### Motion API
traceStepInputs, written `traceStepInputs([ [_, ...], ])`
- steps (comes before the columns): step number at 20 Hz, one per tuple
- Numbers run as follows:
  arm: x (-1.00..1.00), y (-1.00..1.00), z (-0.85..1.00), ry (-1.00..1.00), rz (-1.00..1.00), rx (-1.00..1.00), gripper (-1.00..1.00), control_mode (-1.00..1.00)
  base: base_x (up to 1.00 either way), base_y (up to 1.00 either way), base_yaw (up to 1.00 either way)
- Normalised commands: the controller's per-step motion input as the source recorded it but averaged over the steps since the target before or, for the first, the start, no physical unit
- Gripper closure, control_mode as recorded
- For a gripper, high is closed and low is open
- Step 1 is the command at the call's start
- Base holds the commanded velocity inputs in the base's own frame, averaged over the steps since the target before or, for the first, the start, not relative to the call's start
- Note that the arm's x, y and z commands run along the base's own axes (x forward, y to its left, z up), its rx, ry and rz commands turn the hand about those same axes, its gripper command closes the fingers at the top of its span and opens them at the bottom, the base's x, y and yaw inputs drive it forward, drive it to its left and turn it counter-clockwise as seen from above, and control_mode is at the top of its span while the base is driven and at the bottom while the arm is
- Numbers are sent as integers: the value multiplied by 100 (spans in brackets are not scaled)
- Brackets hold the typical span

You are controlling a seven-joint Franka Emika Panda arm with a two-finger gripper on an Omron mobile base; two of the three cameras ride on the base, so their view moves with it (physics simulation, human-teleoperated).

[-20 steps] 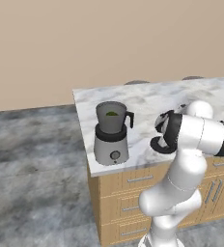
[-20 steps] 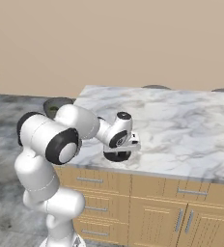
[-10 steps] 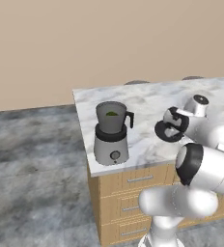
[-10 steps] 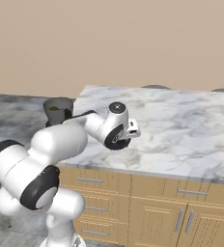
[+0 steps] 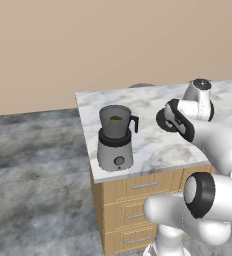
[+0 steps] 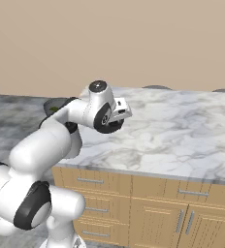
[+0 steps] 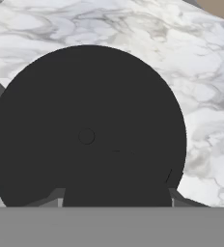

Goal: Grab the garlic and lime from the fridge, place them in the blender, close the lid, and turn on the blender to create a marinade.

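Note:
The blender [image 5: 116, 142] stands at the counter's near left corner, its dark jar uncovered. Inside the jar sits the dark green lime [image 5: 116, 118]. The garlic is hidden and the fridge is out of view. The black round lid [image 5: 163, 120] hangs tilted above the marble counter, right of the jar, with my gripper [image 5: 169, 119] shut on it. From the right side the lid [image 6: 106, 119] faces the camera under the hand, and the gripper [image 6: 109, 117] is on it. Close up, the lid [image 7: 87, 125] is a wide black disc with a small centre knob, the counter pale behind it.
The marble counter [image 5: 153, 145] stretches right and back over wooden drawers [image 5: 145, 186]. A beige wall stands behind, and grey floor lies to the left. My elbow [image 5: 208, 197] juts out low in front of the cabinets. The blender's rim [image 6: 56, 103] peeks from behind my arm.
The lid has risen off the counter with the gripper and tilted. My arm has swung, the elbow dropping low in front of the drawers. The blender has not moved.

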Motion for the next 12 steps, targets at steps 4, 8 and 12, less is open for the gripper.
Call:
traceStepInputs([
  [4,0,34,100,7,0,-8,100,-100,0,0,0],
  [8,1,14,94,11,0,0,100,-100,0,0,0],
  [12,-3,3,46,5,-4,3,100,-100,0,0,0],
])
